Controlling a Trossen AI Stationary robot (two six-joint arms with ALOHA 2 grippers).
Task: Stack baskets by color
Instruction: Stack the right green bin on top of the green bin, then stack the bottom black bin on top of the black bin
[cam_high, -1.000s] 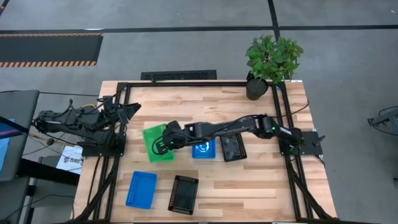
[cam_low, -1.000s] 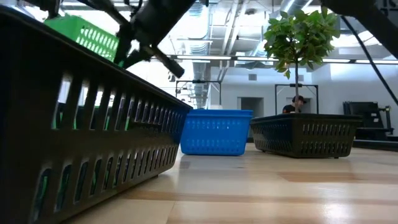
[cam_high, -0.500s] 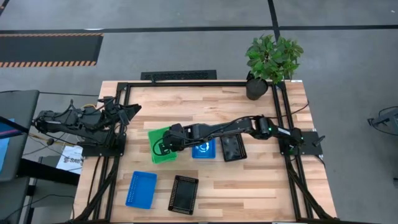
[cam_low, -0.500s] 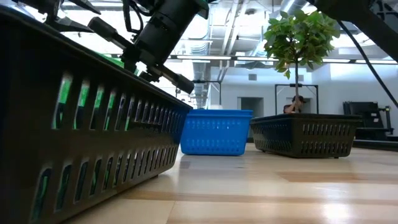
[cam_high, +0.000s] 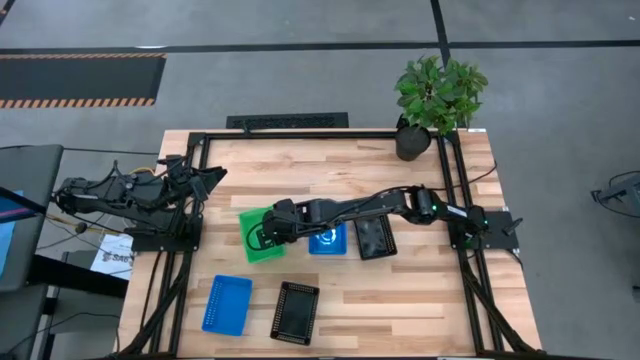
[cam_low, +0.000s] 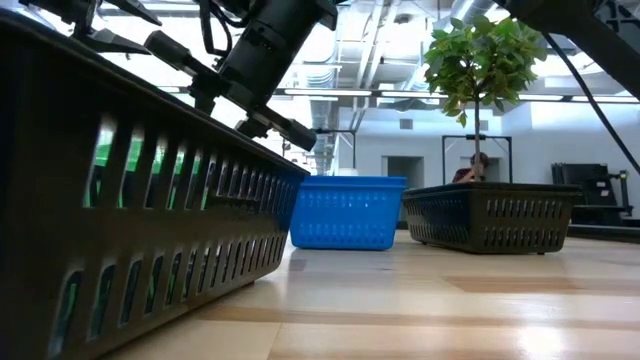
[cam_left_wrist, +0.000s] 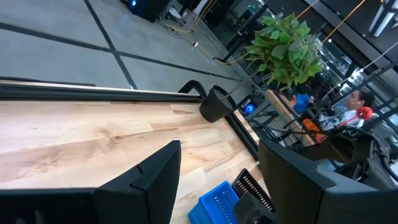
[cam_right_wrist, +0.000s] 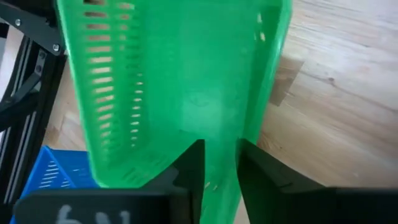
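A green basket (cam_high: 270, 250) (cam_right_wrist: 174, 81) sits flat on the table left of centre, mouth up. My right gripper (cam_high: 258, 238) (cam_right_wrist: 221, 149) reaches over it from the right, slanting down. It is open, with one finger inside and one outside the basket's right-hand wall; I see no touch. Right of it stand a blue basket (cam_high: 325, 243) and a black basket (cam_high: 376, 238). Another blue basket (cam_high: 227, 304) and another black basket (cam_high: 295, 311) lie near the front edge. My left gripper (cam_high: 212, 178) (cam_left_wrist: 219, 148) waits open at the far left.
A potted plant (cam_high: 438, 95) stands at the far right corner. A black frame (cam_high: 300, 135) runs round the tabletop. In the low view the near black basket (cam_low: 130, 200) hides most of the green one. Bare wood shows at the far middle and near right.
My right gripper has sunk with the green basket, which was tilted and lifted a second ago and now lies flat on the table. The fingers have then parted and let go of it.
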